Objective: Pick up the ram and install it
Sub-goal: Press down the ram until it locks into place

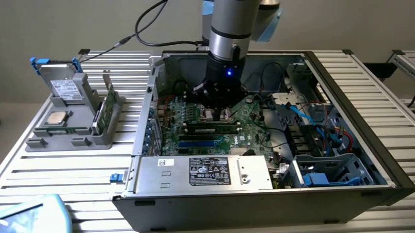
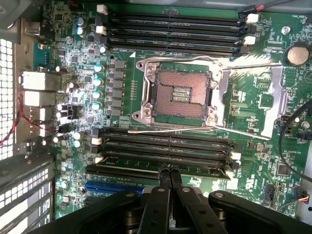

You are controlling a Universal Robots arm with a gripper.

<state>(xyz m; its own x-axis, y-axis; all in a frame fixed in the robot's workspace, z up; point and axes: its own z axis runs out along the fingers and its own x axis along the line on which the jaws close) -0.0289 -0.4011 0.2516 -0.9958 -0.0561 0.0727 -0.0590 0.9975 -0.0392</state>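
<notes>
The ram (image 1: 209, 129) is a long dark-green stick with a pale label. It lies in a memory slot on the motherboard (image 1: 256, 119) inside the open computer case. In the wrist view the ram (image 2: 131, 167) sits in the outermost slot of the group nearest the gripper. My gripper (image 1: 217, 114) hangs straight down over the board. Its fingertips (image 2: 169, 171) are pressed together with no gap between them, right at the ram's top edge near its middle. Nothing is held between the fingers (image 2: 157, 200).
An empty processor socket (image 2: 180, 92) with its lever sits between two groups of memory slots (image 2: 170, 29). The case walls (image 1: 353, 97), cables (image 1: 311, 116) and power supply (image 1: 207, 171) surround the board. In the exterior view's left, a grey holder (image 1: 97, 138) carries a silver processor chip (image 1: 58, 117), a green card (image 1: 107, 104) and a drive (image 1: 65, 87).
</notes>
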